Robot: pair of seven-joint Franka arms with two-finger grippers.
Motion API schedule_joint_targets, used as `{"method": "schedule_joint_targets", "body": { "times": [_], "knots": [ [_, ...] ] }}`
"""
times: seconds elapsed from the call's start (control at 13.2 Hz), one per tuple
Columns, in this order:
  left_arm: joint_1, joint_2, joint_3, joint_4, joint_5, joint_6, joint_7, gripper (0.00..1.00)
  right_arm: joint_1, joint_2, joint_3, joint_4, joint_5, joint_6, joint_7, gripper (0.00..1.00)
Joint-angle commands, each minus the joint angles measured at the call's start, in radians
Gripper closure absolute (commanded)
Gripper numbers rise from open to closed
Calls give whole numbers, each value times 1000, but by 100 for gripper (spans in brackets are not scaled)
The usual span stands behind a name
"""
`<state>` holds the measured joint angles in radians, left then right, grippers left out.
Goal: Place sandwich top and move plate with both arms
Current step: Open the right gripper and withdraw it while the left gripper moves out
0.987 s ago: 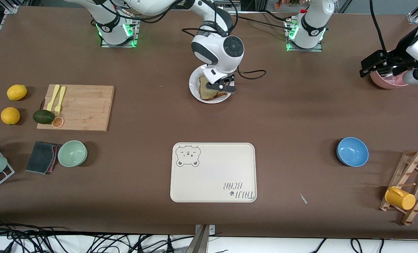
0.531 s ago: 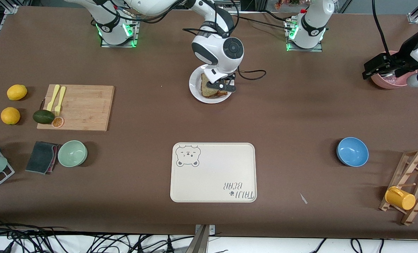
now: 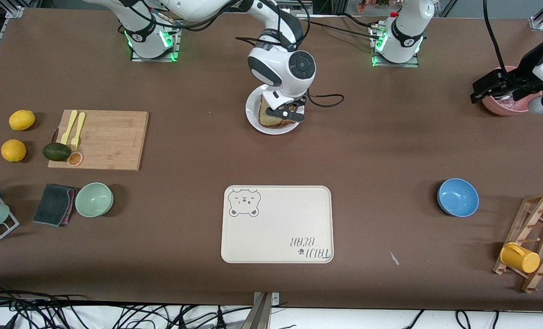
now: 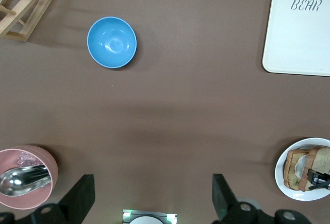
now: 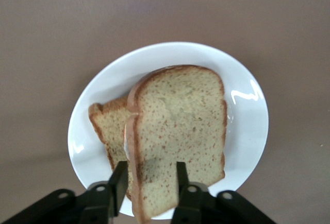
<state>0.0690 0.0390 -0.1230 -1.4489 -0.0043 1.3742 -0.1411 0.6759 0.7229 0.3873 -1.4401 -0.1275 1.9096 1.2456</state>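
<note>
The sandwich top [image 5: 180, 116], a speckled tan slice with brown crust, lies tilted on a second bread slice [image 5: 108, 123] on the small white plate [image 5: 247, 126]. My right gripper [image 5: 150, 175] is just over the plate [image 3: 253, 121], open, its fingers standing apart on either side of the top slice's edge. In the front view the right gripper [image 3: 289, 115] covers part of the sandwich top [image 3: 267, 116]. My left gripper [image 3: 495, 84] hangs open and empty over the pink bowl [image 3: 504, 105] at the left arm's end of the table.
A cream bear tray [image 3: 276, 224] lies nearer the camera than the plate. A blue bowl [image 3: 457, 197] and a wooden rack with a yellow cup [image 3: 520, 258] sit toward the left arm's end. A cutting board [image 3: 98, 139], fruit, green bowl [image 3: 94, 199] and cloth sit toward the right arm's end.
The right gripper lowered the top slice onto the lower slice and its jaws have parted. The left arm shifted slightly at first, then held still.
</note>
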Motion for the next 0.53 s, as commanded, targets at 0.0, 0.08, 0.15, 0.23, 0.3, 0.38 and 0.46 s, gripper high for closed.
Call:
{"method": "schedule_joint_targets", "body": {
  "times": [0.0, 0.08, 0.15, 0.23, 0.3, 0.38, 0.46],
  "knots": [
    [17, 10, -3, 18, -14, -9, -3, 0, -60, -55, 1, 10, 20, -34, 29, 0],
    [31, 10, -3, 16, -16, -10, -3, 0, -94, -77, 1, 9, 22, -35, 14, 0],
    [43, 10, -3, 16, -16, -12, -2, 0, -128, -103, 1, 9, 20, -44, 8, 0],
    [43, 13, -3, 16, -16, -12, -2, 0, -157, -132, 1, 9, 19, -56, 2, 0],
    [43, 12, -4, 15, -16, -13, -3, 0, -189, -161, -2, 9, 20, -69, -23, 0],
    [43, 12, -4, 15, -16, -17, -3, 0, -231, -190, -5, 7, 20, -78, -56, 0],
    [44, 12, -4, 16, -16, -17, -3, 0, -267, -216, -8, 6, 20, -81, -80, 0]
  ]
}}
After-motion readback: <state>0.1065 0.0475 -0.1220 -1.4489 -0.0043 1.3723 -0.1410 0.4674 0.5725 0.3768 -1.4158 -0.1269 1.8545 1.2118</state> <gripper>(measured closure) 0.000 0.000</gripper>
